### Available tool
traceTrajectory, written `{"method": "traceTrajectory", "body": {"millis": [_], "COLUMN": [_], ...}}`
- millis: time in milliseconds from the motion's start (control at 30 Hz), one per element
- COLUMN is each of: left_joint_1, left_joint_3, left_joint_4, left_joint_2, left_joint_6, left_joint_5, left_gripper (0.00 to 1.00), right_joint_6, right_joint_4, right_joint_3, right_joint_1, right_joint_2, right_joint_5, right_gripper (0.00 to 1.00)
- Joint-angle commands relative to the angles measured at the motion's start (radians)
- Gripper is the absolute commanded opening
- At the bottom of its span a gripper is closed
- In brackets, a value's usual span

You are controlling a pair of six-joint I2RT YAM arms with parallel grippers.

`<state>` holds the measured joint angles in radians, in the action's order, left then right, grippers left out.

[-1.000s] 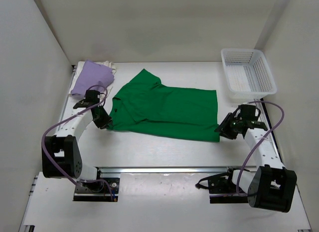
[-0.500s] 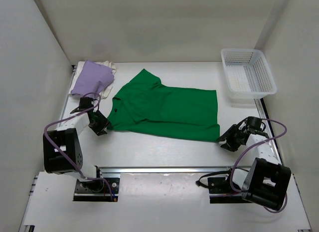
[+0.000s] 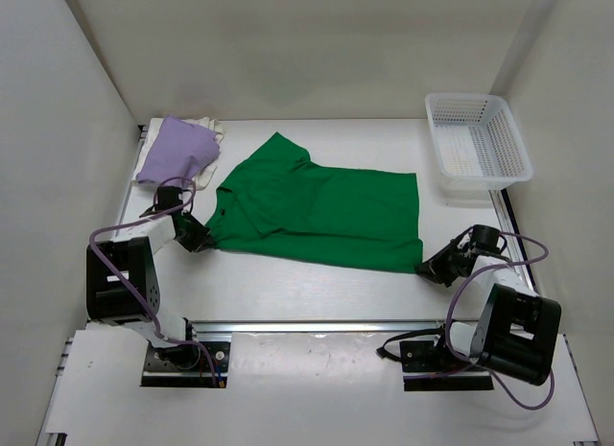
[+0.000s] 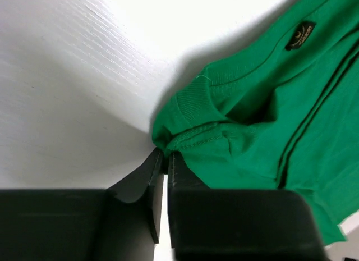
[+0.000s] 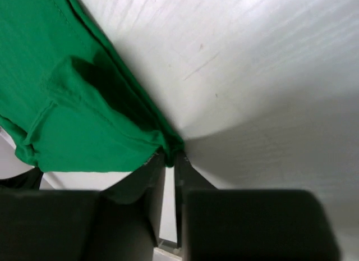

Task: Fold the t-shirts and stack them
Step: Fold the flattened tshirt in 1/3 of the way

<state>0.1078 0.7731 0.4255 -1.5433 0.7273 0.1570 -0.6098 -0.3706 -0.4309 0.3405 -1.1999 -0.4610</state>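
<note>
Clamping the left claw (image 4: 164, 160) shut on the collar edge of the green t-shirt (image 4: 263, 104) and the right claw (image 5: 170, 160) shut on its near hem corner. Gripping both ends of the near side, probably for pulling the cloth a little toward the front edge. Lying spread out on the middle of the surface (image 3: 307, 288). Leaving the lavender t-shirt (image 3: 177, 151) at far left, likely as the stack base.

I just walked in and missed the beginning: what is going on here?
The green t-shirt lies spread on the table, gripped at two ends. The left gripper is shut on cloth by its collar, the right gripper on its near hem corner. A lavender t-shirt lies folded at the far left.
</note>
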Motion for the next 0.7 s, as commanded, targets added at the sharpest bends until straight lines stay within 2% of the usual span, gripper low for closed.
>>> {"method": "traceTrajectory", "body": {"millis": [0,67,267,333,467,500,533,567,600,633,667], "left_joint_1": [-0.017,-0.026,0.042,0.056,0.095,0.111,0.122,0.128,0.118,0.100,0.095], "left_joint_3": [0.034,0.057,-0.015,-0.015,-0.012,-0.009,-0.002,0.005,0.026,0.052,0.067], "left_joint_4": [0.004,0.062,0.191,0.277,0.406,0.435,0.458,0.469,0.472,0.487,0.492], "left_joint_2": [0.021,0.028,0.130,0.144,0.185,0.192,0.198,0.209,0.212,0.215,0.212], "left_joint_6": [-0.006,-0.025,-0.083,-0.106,-0.156,-0.173,-0.186,-0.202,-0.218,-0.213,-0.215], "left_joint_5": [-0.031,-0.089,-0.102,-0.125,-0.151,-0.155,-0.155,-0.190,-0.200,-0.217,-0.208], "left_gripper": [0.12,0.08,0.05,0.04,0.07,0.18,0.38,0.66,0.81,0.98,0.98], "right_joint_6": [-0.031,-0.036,0.010,0.044,0.027,0.030,0.038,0.047,0.048,0.061,0.083], "right_joint_4": [0.065,0.058,-0.100,-0.212,-0.272,-0.286,-0.292,-0.319,-0.324,-0.336,-0.343], "right_joint_3": [0.003,0.001,0.017,0.008,-0.019,-0.008,-0.015,-0.029,-0.045,-0.060,-0.071], "right_joint_1": [-0.014,-0.017,0.043,0.077,0.034,0.040,0.041,0.035,0.041,0.041,0.057], "right_joint_2": [-0.049,-0.043,0.087,0.114,0.140,0.141,0.149,0.142,0.151,0.149,0.146], "right_joint_5": [0.041,0.058,0.049,0.061,0.016,0.004,0.007,0.019,0.036,0.057,0.061], "right_gripper": [0.06,0.00,0.00,0.00,0.00,0.00,0.00,0.07,0.26,0.35,0.41]}}
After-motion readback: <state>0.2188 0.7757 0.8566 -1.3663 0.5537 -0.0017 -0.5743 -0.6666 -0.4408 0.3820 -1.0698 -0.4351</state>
